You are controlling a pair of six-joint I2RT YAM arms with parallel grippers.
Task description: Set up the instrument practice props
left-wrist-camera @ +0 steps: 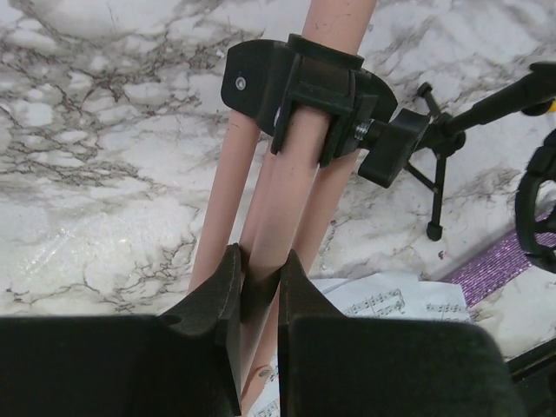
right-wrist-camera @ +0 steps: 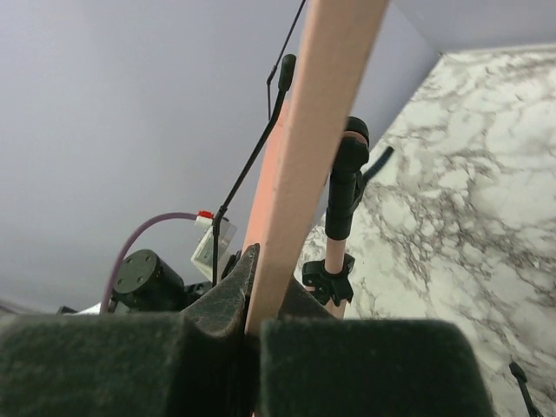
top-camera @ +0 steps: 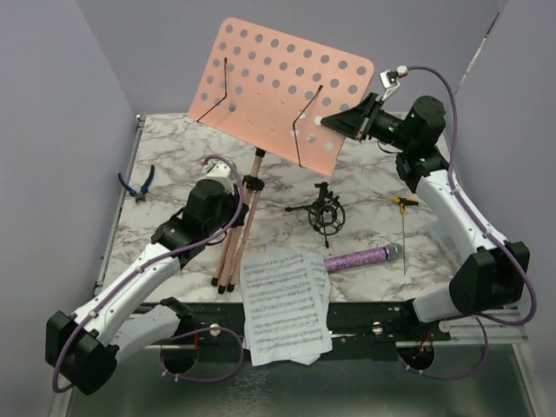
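In the top view, your left hand (top-camera: 236, 207) is closed on the bunched tripod legs of the pink music stand (top-camera: 278, 82), just under the black collar. The legs run on below the hand, and their feet touch the desk (top-camera: 174, 143) near its front edge. Your right hand (top-camera: 347, 122) is clamped on the lower right edge of the stand's perforated plate, which is tilted and sits high above the desk. The sheet-music pages (top-camera: 282, 304) lie flat just right of the feet and hang over the front edge. The glittery microphone (top-camera: 360, 258) lies flat beside them, with its handle end at their right edge. The shock-mount (top-camera: 326, 213) stands on its small legs behind the microphone, apart from both hands. The pliers (top-camera: 137, 184) lie by the left edge and the screwdriver (top-camera: 403, 208) lies to the right.

In your left wrist view, the left hand (left-wrist-camera: 261, 282) has its two fingers (left-wrist-camera: 228, 291) pressed in on the pink legs, which rise from between them to the collar and its knob. You cannot tell exactly how many of the tubes sit inside the grip. The desk is behind, with a corner of the pages, a strip of the microphone and part of the shock-mount to the right.

In your right wrist view, the right hand (right-wrist-camera: 265, 291) is shut on the plate's thin pink edge. The edge runs straight up out of the fingers (right-wrist-camera: 228, 300), and the stand's pole and clamp are just beyond it.
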